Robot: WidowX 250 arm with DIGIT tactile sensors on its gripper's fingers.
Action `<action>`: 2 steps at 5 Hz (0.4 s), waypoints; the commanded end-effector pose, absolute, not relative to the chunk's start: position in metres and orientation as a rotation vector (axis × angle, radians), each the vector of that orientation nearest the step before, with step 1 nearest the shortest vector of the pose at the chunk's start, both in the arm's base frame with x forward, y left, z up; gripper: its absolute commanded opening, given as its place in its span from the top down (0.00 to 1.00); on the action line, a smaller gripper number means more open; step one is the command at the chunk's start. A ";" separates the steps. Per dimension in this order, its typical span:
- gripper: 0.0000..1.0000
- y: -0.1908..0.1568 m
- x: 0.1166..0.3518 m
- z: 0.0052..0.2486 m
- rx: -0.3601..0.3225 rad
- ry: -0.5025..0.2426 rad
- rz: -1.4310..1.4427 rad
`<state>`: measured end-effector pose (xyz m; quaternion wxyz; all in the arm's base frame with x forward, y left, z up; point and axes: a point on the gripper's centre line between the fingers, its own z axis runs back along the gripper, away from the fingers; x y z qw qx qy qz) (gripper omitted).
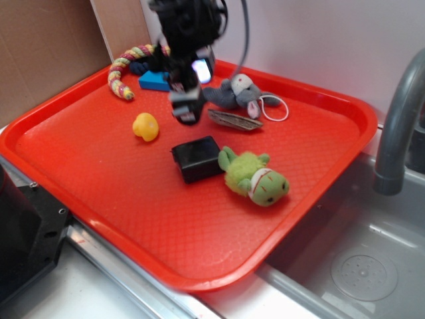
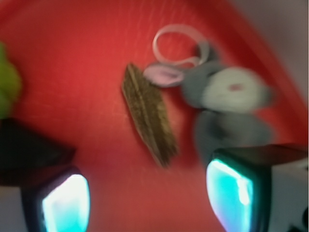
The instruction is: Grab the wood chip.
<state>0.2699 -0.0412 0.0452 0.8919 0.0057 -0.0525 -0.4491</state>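
Observation:
The wood chip (image 1: 235, 120) (image 2: 148, 114) is a thin brown-grey sliver lying flat on the red tray (image 1: 99, 173), right beside the grey plush mouse (image 1: 240, 92) (image 2: 227, 99). My gripper (image 1: 189, 93) (image 2: 149, 200) hangs just left of the chip in the exterior view, above the tray. In the blurred wrist view its two glowing fingers (image 2: 65, 203) stand wide apart with only bare tray between them; the chip's near tip lies just ahead of the gap. The gripper is open and holds nothing.
On the tray sit a black rectangular block (image 1: 197, 158), a green plush toy (image 1: 255, 177), a yellow toy (image 1: 146, 126), a striped rope toy (image 1: 126, 66) and a blue block (image 1: 155, 81). A sink (image 1: 358, 259) and grey faucet (image 1: 398, 113) lie to the right.

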 end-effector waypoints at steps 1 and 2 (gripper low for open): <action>0.00 -0.063 0.288 0.026 0.027 -0.138 -0.959; 0.00 -0.065 0.281 0.019 0.019 -0.130 -0.943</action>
